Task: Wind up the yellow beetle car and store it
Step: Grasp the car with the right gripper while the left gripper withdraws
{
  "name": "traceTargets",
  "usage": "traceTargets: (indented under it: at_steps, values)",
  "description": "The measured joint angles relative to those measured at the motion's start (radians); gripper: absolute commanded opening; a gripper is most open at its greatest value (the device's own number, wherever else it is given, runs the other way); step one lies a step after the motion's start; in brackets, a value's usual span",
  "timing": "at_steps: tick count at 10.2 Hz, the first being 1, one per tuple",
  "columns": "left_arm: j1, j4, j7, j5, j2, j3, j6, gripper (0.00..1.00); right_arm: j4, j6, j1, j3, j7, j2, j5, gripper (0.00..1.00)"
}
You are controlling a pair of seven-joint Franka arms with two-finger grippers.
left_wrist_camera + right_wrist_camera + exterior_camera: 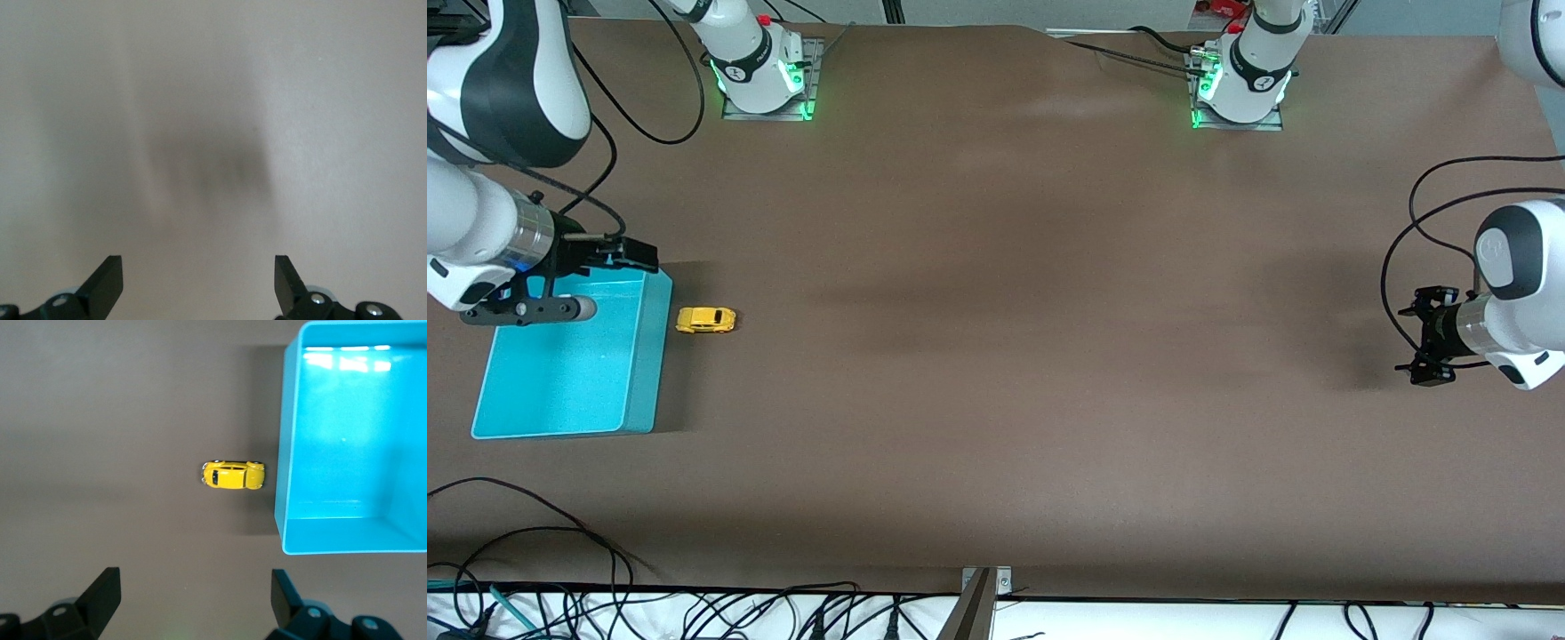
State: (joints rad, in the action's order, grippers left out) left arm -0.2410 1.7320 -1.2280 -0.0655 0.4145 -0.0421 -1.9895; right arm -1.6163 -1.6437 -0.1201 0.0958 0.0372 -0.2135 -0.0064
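On the brown surface [996,356] the turquoise bin [569,373] is the thing nearest to the front camera. It stands at the right arm's end of the surface, and I see nothing inside it. The yellow beetle car [706,320] stands on its wheels just beside the bin's long wall, on the side toward the middle of the surface. It is close to the wall but does not touch it, and it lies beside the part of the bin that is farther from the front camera. In my right wrist view the car [233,475] is lengthwise toward the bin wall [285,453], with a small gap between them.

My right pincer [609,253] hangs over the bin's corner that is farther from the front camera. Its fingers [103,593] are spread wide, and they hold nothing.

My left pincer [1427,333] moves over the bare surface at the left arm's end, well apart from the car and the bin. Its fingers [107,283] are also spread wide with nothing between them, and under them I see only the plain surface with a soft shadow.
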Motion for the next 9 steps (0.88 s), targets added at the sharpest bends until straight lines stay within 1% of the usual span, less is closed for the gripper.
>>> traceTargets:
  at_steps: [3,5,7,8,9]
  values:
    - [0.025,0.001,0.047,-0.004,-0.064,0.000,0.026,1.00,-0.012,-0.018,0.009,0.012,0.266,-0.006,-0.001,1.00]
    - [0.021,0.006,0.109,-0.004,-0.109,0.004,0.028,1.00,-0.024,-0.057,0.009,0.013,0.526,-0.043,-0.003,1.00]
    - [0.013,0.044,0.159,-0.004,-0.163,0.005,0.033,1.00,-0.033,-0.083,0.010,0.013,0.822,-0.102,-0.007,1.00]
    - [0.011,0.064,0.177,-0.004,-0.181,0.005,0.033,1.00,-0.050,-0.139,0.009,0.013,0.954,-0.134,-0.008,1.00]
    - [0.011,0.078,0.198,-0.004,-0.197,0.005,0.033,1.00,-0.094,-0.237,0.007,0.013,1.068,-0.156,-0.010,1.00]
